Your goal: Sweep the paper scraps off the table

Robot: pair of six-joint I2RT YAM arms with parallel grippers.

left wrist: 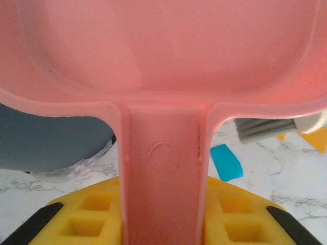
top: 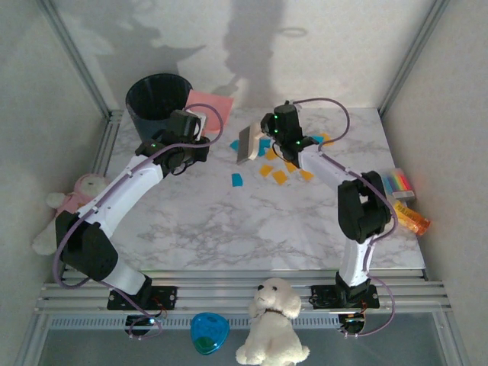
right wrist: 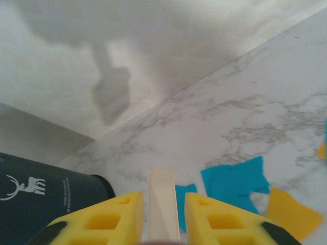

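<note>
Plenty of paper scraps (top: pixel 284 169) lie on the table (top: pixel 229 221) by the right gripper (right wrist: pixel 163 219), clamped on a brush (top: pixel 248 142); left gripper (left wrist: pixel 163 224) clamps the pink dustpan (left wrist: pixel 163 51) beside a dark bin (top: pixel 156 99), insides unreadable.

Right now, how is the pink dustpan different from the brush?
The dustpan is pink and wide; the brush is pale and smaller. The left pincer grips the dustpan beside the dark bin; the right pincer grips the brush by the paper scraps. Both are held by handles.
</note>
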